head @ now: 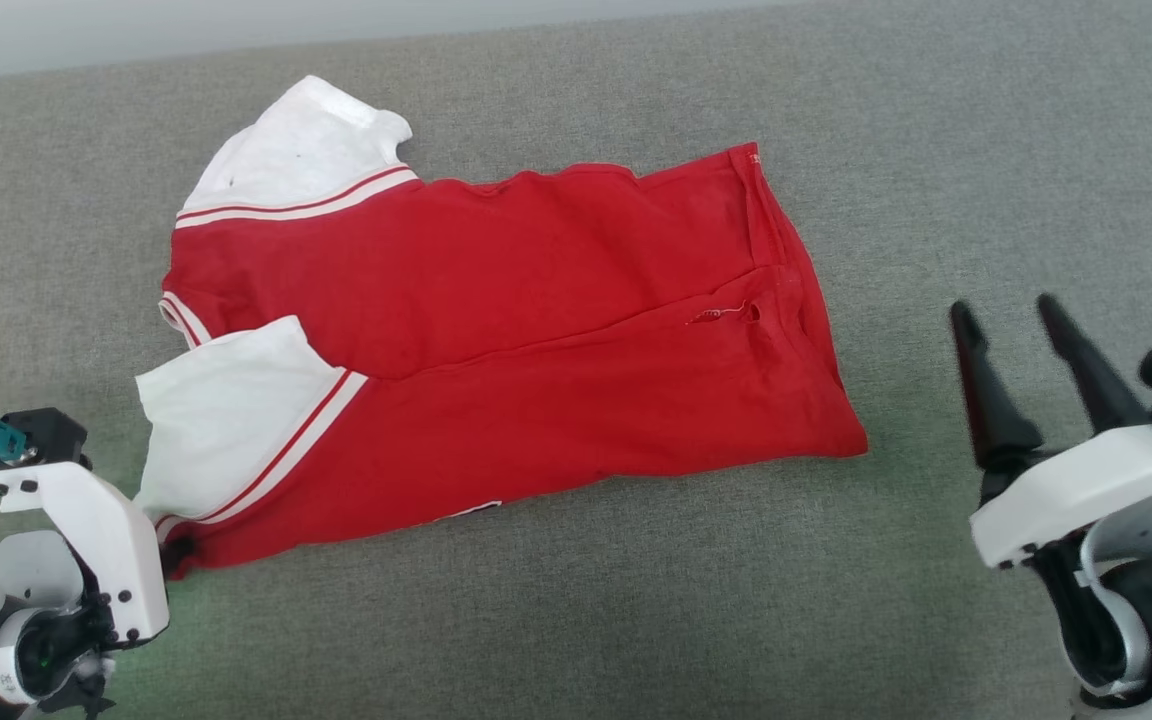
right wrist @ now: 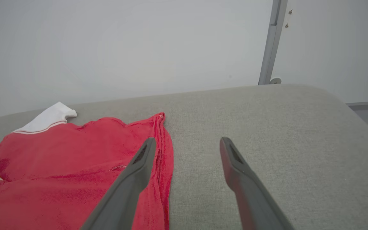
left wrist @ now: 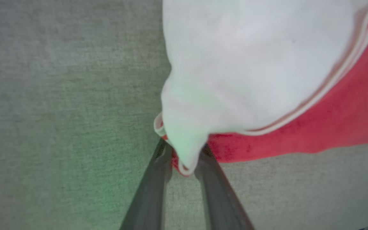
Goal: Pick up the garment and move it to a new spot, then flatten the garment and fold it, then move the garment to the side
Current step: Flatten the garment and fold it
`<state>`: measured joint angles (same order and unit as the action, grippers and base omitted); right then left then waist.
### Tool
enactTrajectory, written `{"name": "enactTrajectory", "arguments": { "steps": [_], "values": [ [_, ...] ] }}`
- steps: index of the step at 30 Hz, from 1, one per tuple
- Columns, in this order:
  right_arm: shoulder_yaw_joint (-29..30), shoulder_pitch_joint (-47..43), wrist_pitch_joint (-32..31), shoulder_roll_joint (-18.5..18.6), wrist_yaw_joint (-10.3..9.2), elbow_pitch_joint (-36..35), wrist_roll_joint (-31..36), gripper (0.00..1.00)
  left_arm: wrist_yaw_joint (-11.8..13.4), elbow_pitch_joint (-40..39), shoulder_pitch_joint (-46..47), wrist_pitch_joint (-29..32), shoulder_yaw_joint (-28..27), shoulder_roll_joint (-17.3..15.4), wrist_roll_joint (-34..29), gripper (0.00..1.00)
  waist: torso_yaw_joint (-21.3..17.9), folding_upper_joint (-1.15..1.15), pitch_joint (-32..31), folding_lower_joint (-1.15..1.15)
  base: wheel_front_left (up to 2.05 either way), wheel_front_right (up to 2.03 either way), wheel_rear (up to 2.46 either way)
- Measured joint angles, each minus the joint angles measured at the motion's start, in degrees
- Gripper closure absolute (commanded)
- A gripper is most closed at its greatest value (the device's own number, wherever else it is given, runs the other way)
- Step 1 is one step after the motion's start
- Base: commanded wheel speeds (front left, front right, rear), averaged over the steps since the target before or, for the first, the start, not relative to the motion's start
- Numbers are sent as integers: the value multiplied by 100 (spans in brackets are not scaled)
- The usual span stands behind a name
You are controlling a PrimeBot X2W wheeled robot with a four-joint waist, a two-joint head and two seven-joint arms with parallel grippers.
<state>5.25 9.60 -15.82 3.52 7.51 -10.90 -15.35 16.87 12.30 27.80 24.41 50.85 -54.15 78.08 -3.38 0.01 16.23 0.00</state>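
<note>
Head view: the garment (head: pixel 536 330) lies on the grey cushion (head: pixel 936 150). Its long axis runs across my screen, with the white sleeves at the left and the hem at the right.

Left wrist view: my left gripper (left wrist: pixel 185 153) pinches the near sleeve's corner, both fingers touching cloth.

Right wrist view: my right gripper (right wrist: pixel 187 141) has its 2 fingers spread wide and holds nothing. It hovers by the hem, with a pale wall (right wrist: pixel 107 48) behind.

garment (head: pixel 536 330): matt knit cloth | padded surface (head: pixel 936 150): rough woven fabric | right pincer (head: pixel 1002 304): smooth plastic

Left arm (head: pixel 86 540) holds jaws pinched close, right arm (head: pixel 1086 490) jaws wide.
</note>
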Motion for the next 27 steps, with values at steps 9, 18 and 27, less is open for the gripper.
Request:
{"name": "enactTrajectory", "arguments": {
  "steps": [9,18,27],
  "values": [
    [-466,49,-1305,355,0,619,-419,0,-299,250,242,22,34,189,-90,100,137,0,95,0,0,0,0],
    [-811,709,-2432,778,-1,1641,-513,0,-377,223,552,51,154,503,-342,100,498,0,196,0,0,0,0],
    [-1267,1222,-3064,1033,-9,2437,-703,100,-455,324,734,48,236,797,-444,100,822,0,202,0,0,0,0]
  ]
}}
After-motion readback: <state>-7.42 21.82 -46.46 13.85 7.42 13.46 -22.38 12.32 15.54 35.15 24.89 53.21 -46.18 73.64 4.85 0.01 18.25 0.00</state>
